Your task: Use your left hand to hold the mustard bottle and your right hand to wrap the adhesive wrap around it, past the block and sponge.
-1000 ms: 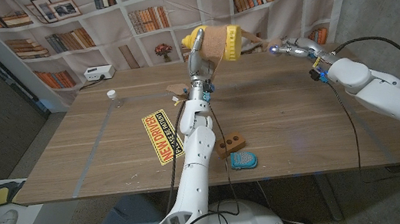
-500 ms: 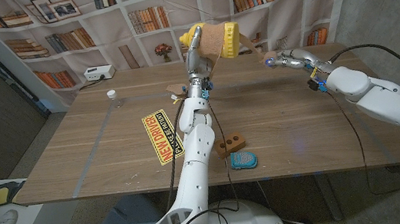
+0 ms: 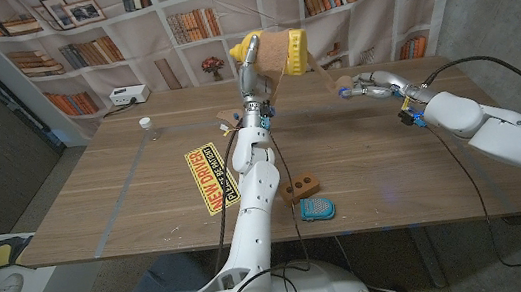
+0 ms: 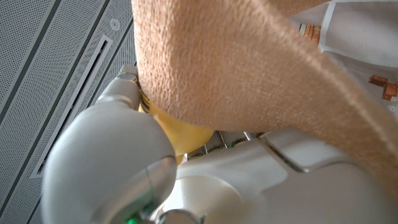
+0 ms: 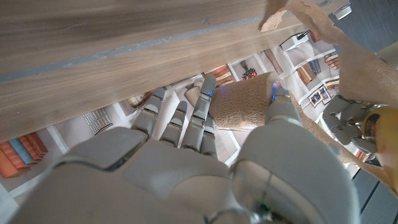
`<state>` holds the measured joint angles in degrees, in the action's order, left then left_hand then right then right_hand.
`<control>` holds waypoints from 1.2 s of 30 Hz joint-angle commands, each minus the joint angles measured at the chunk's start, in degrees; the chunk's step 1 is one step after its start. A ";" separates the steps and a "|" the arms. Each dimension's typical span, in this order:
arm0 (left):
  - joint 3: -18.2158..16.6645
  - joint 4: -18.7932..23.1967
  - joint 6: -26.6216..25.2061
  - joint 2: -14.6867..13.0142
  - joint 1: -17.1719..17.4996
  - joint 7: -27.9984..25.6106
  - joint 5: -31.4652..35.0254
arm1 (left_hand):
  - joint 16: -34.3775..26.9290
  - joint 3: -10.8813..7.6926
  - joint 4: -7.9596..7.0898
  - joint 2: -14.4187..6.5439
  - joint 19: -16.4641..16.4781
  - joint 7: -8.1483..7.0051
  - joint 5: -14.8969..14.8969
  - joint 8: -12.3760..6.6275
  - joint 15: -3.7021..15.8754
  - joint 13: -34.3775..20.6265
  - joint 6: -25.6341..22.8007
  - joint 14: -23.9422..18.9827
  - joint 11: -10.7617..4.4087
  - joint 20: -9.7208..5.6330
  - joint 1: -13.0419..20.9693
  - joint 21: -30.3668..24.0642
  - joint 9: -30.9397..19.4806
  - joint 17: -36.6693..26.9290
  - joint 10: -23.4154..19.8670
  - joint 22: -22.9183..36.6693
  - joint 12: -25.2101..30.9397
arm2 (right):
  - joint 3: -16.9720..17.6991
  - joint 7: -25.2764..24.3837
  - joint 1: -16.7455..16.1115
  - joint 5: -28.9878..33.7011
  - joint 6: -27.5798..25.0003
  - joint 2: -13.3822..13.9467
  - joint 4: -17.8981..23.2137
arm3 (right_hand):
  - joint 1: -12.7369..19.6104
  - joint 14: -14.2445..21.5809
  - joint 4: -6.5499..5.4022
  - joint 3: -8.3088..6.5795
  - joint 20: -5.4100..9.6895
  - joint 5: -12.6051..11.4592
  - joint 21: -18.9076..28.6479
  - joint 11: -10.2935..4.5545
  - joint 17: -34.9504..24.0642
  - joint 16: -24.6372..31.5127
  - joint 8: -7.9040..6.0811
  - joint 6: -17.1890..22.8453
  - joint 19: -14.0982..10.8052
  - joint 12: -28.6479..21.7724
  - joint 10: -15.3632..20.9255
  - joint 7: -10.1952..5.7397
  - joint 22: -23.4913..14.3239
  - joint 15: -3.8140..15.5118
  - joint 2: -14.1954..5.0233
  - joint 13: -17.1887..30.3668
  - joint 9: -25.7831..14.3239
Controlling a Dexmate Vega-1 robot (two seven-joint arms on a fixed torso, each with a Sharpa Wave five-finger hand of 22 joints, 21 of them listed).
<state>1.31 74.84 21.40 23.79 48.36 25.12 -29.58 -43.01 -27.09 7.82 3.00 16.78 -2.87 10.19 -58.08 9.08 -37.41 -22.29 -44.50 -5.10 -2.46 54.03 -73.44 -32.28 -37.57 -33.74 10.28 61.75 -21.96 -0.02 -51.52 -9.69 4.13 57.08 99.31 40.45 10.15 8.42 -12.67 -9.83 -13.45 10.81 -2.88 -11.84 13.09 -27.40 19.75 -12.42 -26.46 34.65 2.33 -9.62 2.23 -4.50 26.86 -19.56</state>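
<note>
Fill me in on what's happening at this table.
The left hand holds a yellow mustard bottle up over the far side of the table, its middle covered in tan adhesive wrap. The right hand holds the wrap's loose strip, stretched off the bottle. A brown block and blue sponge lie near the front edge.

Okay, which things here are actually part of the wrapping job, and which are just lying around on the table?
Part of the job:
- mustard bottle, held up by the left robot hand
- tan wrap, stretched from the bottle to the right robot hand

Lying about:
- brick-coloured block and blue sponge
- yellow sign
- small white cap
- white box
</note>
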 commanded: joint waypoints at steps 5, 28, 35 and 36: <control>-1.28 -4.01 5.15 -0.06 -2.23 -2.14 2.12 | 0.20 -0.38 0.07 -13.83 -0.03 -0.01 0.32 -0.45 -0.18 -0.01 0.39 -0.24 0.10 -0.17 13.53 0.30 0.09 -0.17 -0.18 0.06 0.48 | 1.49 1.93 -1.97 -1.20 3.01 0.31 3.46 | 0.04 -0.11 -0.09 -0.52 -0.21 -0.18 -0.14 0.14 -0.26 -0.20 -0.10 6.07 0.18 0.04 0.06 -5.69 -0.13 2.33 -0.38 0.02 -0.25; -1.34 -5.63 8.24 -0.04 -3.10 -3.63 3.32 | 0.54 -0.52 0.04 -13.85 0.01 0.05 0.27 -0.65 -0.23 0.36 0.53 -0.14 -0.02 -0.21 13.55 0.37 0.61 0.17 0.13 0.03 0.36 | 1.88 5.55 -3.70 -2.12 5.14 0.96 7.48 | 0.05 -0.05 -0.05 -0.59 -0.26 -0.16 -0.09 0.24 -0.26 -0.18 -0.01 6.07 0.26 0.23 -0.05 -5.73 -0.12 2.24 -0.35 0.02 -0.27; -1.29 -6.50 9.60 0.09 -3.33 -4.98 4.39 | 0.45 -0.56 0.08 -13.81 -0.03 0.03 0.26 -0.75 -0.17 0.25 0.51 -0.24 -0.04 -0.20 13.58 0.40 0.71 0.01 0.05 0.04 0.55 | 1.92 5.94 -3.93 -2.08 5.66 0.84 7.82 | 0.02 -0.05 -0.07 -0.61 -0.27 -0.16 -0.07 0.27 -0.26 -0.18 0.03 6.04 0.26 0.24 -0.01 -5.69 -0.13 2.26 -0.37 0.06 -0.26; -1.29 -6.73 9.94 0.08 -3.43 -5.18 4.62 | 0.42 -0.55 0.07 -13.81 0.02 -0.02 0.26 -0.77 -0.21 0.24 0.54 -0.24 -0.13 -0.19 13.56 0.39 0.69 -0.06 0.02 0.04 0.58 | 1.97 6.06 -3.96 -2.17 5.78 0.85 7.86 | 0.02 -0.08 -0.06 -0.61 -0.26 -0.16 -0.07 0.27 -0.26 -0.19 0.02 6.06 0.26 0.23 0.00 -5.72 -0.13 2.22 -0.37 0.07 -0.28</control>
<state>-0.01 69.46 29.03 23.79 45.44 21.63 -26.52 -42.58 -27.07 7.81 3.07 16.78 -2.77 10.13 -58.34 9.08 -36.91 -21.78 -44.50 -5.00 -2.46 54.10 -73.00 -31.56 -37.39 -33.65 10.12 61.89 -20.24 5.08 -54.92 -11.62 9.00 57.90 106.13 40.25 10.15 8.42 -12.67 -9.83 -13.45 10.81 -2.89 -11.84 13.09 -26.94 19.75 -12.43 -26.28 34.66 2.33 -9.62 2.23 -4.44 26.85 -19.56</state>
